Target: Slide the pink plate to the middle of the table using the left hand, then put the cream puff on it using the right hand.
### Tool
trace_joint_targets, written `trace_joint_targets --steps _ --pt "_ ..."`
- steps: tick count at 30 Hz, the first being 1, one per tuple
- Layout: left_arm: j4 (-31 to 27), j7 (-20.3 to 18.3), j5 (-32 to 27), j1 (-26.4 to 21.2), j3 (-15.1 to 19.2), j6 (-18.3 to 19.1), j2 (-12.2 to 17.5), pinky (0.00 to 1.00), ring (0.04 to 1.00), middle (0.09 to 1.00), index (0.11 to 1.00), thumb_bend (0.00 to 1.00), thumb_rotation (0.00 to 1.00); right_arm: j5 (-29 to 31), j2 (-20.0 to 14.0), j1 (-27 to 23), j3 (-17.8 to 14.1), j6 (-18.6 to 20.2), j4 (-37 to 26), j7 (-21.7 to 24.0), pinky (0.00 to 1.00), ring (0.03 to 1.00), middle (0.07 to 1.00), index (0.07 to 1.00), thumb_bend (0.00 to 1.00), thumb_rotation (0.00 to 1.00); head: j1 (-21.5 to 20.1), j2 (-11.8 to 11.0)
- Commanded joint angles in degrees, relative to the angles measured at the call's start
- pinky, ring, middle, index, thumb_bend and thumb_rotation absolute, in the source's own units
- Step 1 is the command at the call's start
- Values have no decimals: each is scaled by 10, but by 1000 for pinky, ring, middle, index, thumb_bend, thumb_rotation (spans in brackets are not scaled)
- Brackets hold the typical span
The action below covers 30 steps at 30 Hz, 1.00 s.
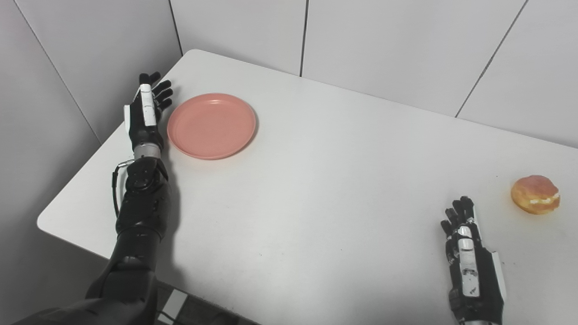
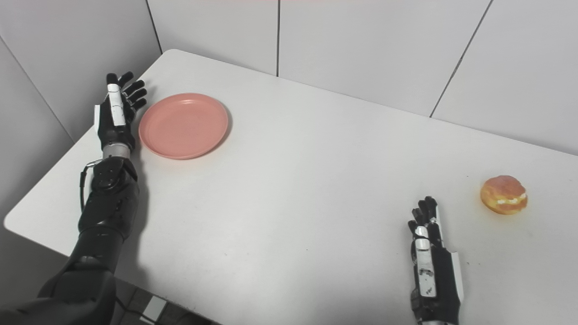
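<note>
The pink plate [image 1: 211, 125] lies empty on the white table [image 1: 316, 180] at the far left. My left hand [image 1: 146, 110] stands edge-on just left of the plate, fingers straight and apart, holding nothing, right beside the plate's left rim. The cream puff [image 1: 535, 194], golden with a white cream seam, sits on the table at the right. My right hand [image 1: 469, 257] rests open near the front right, fingers extended, below and left of the puff and apart from it.
The table's left edge and rounded corner [image 1: 45, 221] lie close to my left arm. Grey wall panels [image 1: 361, 36] stand behind the table and to the left.
</note>
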Motion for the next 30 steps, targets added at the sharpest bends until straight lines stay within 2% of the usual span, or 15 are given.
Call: trace_joint_targets --steps 1,12,20,23,25,27,30 --pt "9 -19 -8 -21 -1 -33 19 788 778 761 775 890 1000 5 -4 2 -1 -12 -9 5 1000 1000 1000 1000 618 898 0 0" --pt "66 -48 -22 -27 -10 -55 30 831 806 789 805 802 1000 4 -4 1 -3 -11 -10 2 1000 1000 1000 1000 621 896 1 1" --pt "79 -50 -27 -37 -17 -42 21 845 825 805 843 802 1000 2 -4 -1 -4 -12 -8 0 1000 1000 1000 1000 618 899 0 1" --pt "43 -32 -19 -31 -25 -17 8 836 823 798 807 829 1000 3 -3 -1 -4 -11 -9 0 1000 1000 1000 1000 622 895 1 2" --pt "15 -26 -8 -22 -37 -1 2 877 839 821 833 821 1000 4 -3 -1 -4 -9 -10 0 1000 1000 1000 1000 622 891 0 3" --pt "9 -27 4 -16 -48 2 4 921 855 842 857 808 1000 2 -3 -1 -4 -9 -12 -1 1000 1000 1000 1000 624 884 0 3" --pt "6 -20 17 -14 -58 9 4 941 872 847 848 791 1000 2 -3 -1 -4 -6 -14 -1 1000 1000 1000 1000 621 887 1 3"
